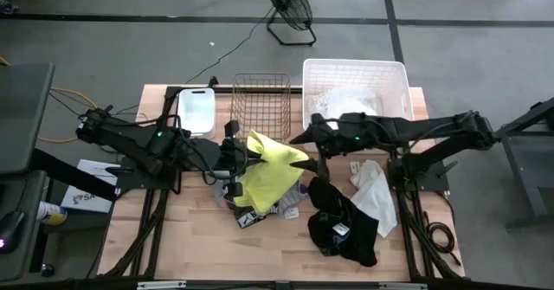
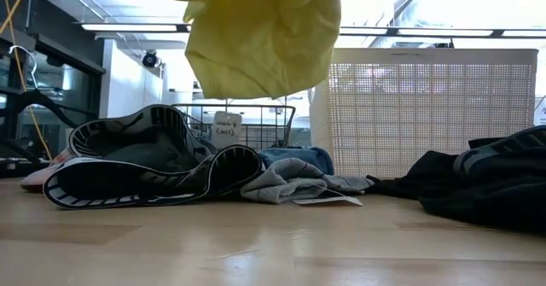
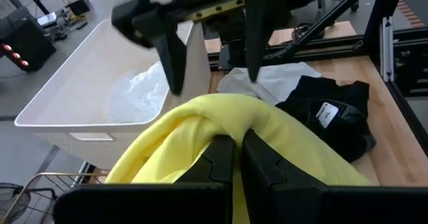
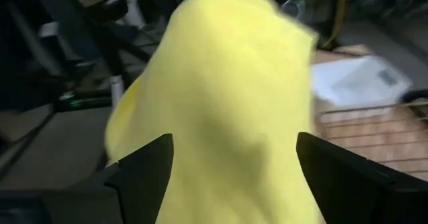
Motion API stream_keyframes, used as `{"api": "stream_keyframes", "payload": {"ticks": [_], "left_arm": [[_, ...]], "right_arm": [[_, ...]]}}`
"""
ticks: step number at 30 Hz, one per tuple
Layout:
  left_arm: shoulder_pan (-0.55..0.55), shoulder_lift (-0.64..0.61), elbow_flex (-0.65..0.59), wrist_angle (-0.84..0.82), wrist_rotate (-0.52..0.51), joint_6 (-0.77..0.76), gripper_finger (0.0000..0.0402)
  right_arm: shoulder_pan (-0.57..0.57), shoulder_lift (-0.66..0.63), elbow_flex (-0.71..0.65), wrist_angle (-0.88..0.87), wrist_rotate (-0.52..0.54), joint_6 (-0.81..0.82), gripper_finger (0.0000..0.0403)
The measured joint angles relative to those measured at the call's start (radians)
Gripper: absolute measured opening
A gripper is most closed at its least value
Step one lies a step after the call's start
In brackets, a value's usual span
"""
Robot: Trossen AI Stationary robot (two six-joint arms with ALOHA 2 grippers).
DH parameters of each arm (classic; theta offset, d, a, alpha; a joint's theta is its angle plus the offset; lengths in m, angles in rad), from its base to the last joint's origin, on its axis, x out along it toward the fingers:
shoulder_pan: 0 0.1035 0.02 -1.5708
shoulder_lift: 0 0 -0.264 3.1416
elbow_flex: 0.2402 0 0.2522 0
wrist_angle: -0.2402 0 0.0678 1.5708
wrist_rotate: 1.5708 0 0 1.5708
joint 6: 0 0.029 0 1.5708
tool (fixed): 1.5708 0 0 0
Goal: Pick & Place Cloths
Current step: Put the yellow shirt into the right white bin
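A neon-yellow cloth point(image 1: 270, 173) hangs in the air over the table's middle, with my left gripper point(image 1: 238, 160) shut on it. It also fills the top of the low view point(image 2: 256, 38). My right gripper point(image 1: 303, 140) is open at the cloth's far right corner, and its fingers point(image 3: 170, 63) straddle the upper fold. Under the yellow cloth lies a pile with a black white-striped piece point(image 2: 145, 162) and a grey-blue piece point(image 2: 290, 175). A black cloth point(image 1: 342, 225) and a white cloth point(image 1: 374, 195) lie flat on the table's right half. My left gripper pinches a bunched fold of the yellow cloth point(image 3: 234, 120) between its two fingers, several layers together. The fingers come from the table's left, slanting slightly down. The cloth drapes slack below them, clear of the pile and the table. My right gripper has one finger point(image 4: 144, 167) on either side of the yellow cloth; whether they touch it I cannot tell.
A white lattice tub point(image 1: 394, 78) holding white fabric stands at the far right. A copper wire basket point(image 1: 260, 104) and a small white tub point(image 1: 196, 108) stand to its left. Bare wood lies along the near edge point(image 1: 199, 247).
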Motion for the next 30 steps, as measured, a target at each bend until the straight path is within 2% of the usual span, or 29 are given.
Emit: {"api": "stream_keyframes", "payload": {"ticks": [5, 16, 23, 30], "left_arm": [[0.000, 0.000, 0.000, -0.003, 0.000, 0.022, 0.0003], [0.001, 0.000, 0.000, -0.006, -0.002, 0.047, 0.0003], [0.000, 0.000, 0.000, 0.024, -0.008, 0.078, 0.0003], [0.000, 0.000, 0.000, 0.050, -0.012, 0.105, 0.0003]], "right_arm": [[-0.033, 0.060, 0.039, -0.002, -0.132, 0.046, 0.0309], [-0.052, 0.194, 0.041, 0.026, -0.163, 0.054, 0.0309], [-0.052, 0.266, 0.041, 0.200, -0.268, 0.084, 0.0309], [-0.052, 0.309, 0.039, 0.369, -0.311, 0.123, 0.0309]]}}
